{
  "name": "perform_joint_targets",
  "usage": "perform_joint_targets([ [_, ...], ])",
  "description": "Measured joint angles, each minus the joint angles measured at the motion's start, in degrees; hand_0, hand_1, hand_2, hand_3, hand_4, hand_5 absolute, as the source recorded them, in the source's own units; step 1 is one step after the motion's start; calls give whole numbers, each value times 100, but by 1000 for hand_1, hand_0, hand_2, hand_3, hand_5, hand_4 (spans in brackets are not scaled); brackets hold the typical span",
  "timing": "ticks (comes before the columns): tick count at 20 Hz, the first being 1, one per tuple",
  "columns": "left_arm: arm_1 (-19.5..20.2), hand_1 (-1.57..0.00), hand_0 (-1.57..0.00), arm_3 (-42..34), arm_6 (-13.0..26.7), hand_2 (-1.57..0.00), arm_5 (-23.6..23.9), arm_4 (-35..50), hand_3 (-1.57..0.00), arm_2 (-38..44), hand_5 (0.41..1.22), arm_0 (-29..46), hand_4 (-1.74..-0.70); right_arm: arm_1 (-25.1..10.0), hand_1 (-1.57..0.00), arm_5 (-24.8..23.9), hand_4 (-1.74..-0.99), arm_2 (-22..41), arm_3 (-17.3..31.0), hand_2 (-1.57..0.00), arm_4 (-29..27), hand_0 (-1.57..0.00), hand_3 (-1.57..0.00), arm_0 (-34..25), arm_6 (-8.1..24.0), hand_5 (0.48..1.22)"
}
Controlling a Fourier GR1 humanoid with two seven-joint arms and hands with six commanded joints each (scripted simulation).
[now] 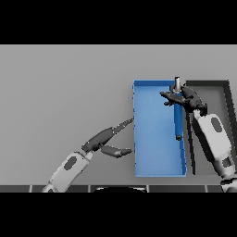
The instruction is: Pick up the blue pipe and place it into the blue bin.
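The pipe (177,84) is held lying front to back in my right hand (181,98), its pale far end sticking out beyond the fingers. The hand is shut on it over the far right side of the blue bin (155,139), beside the bin's right wall. A darker blue strip (178,122) runs down the bin floor below the hand; I cannot tell whether it is the pipe's near part or a shadow. My left hand (107,139) is open over the table, fingers straight, just left of the blue bin.
A dark grey bin (217,92) stands right against the blue bin's right side; my right forearm (214,132) crosses it. Grey table (65,88) stretches wide to the left and behind the bins.
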Motion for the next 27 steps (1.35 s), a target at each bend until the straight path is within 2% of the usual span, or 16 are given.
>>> perform_joint_targets([
  [2,-90,1,1,-22,80,1,25,-40,1,-72,493,-30,-882,-274,-968,-340,-1451,764,307,-930,-660,-1005,-614,-134,6,1146],
  [3,-97,1,1,14,165,1,17,-16,1,-46,495,-72,-880,-428,-775,-557,-1385,1154,463,-744,-1149,-804,-491,-281,0,1114],
  [4,-58,1,1,-61,43,1,-1,-16,1,-83,497,30,-880,-538,-619,-720,-1334,1455,511,-595,-1486,-643,-393,-394,6,1135],
  [5,-28,1,1,-68,77,1,15,18,1,-9,497,-27,-881,-708,-495,-710,-1296,1769,524,-476,-1876,-514,-314,-509,6,1152],
  [7,-93,1,1,-1,146,1,12,30,1,-10,495,-103,-881,-931,-317,-408,-1230,2265,465,-304,-2127,-329,-201,-679,6,1056],
  [9,-42,1,1,-43,32,1,13,-11,1,-40,491,-19,-878,-1002,-202,-227,-1179,2599,354,-194,-1781,-210,-128,-812,7,982],
  [14,-32,1,1,16,78,1,36,-3,1,14,480,-50,-878,-1124,-66,-80,-1131,2861,299,-63,-1295,-68,-41,-883,-89,829],
  [15,-80,1,1,33,76,1,43,-26,1,-32,478,-25,-878,-1092,-91,-80,-1131,2874,388,-54,-1230,-194,-33,-938,-116,809],
  [16,-75,1,1,43,39,1,39,-38,1,-44,476,5,-881,-1047,-184,-91,-1144,2877,441,-82,-1196,-377,-26,-956,-196,792],
  [17,-43,1,1,58,61,1,25,17,1,32,474,-55,-881,-1062,-147,-91,-1152,2878,453,-65,-1195,-301,-21,-924,-206,778],
  [18,-12,1,1,11,-20,1,19,-9,1,4,474,-7,-882,-1086,-117,-80,-1153,2874,436,-52,-1196,-241,-16,-920,-203,777],
  [19,-104,1,1,71,62,1,22,-46,1,-67,473,-23,-883,-1061,-94,-37,-1156,2860,448,-41,-1199,-192,-13,-937,-296,790],
  [21,-16,1,1,-49,24,1,23,-19,1,-38,476,32,-885,-1089,-60,51,-1154,2836,388,-26,-1317,-123,-8,-895,-221,809],
  [23,-56,1,1,-14,83,1,47,-44,1,-59,478,32,-885,-1130,-100,28,-1152,2777,321,-24,-1399,-212,-5,-816,-304,804],
  [27,-47,1,1,-100,198,1,70,-19,1,-42,480,14,-885,-1060,-100,13,-1152,2830,376,-24,-1293,-212,-5,-889,-324,798],
])
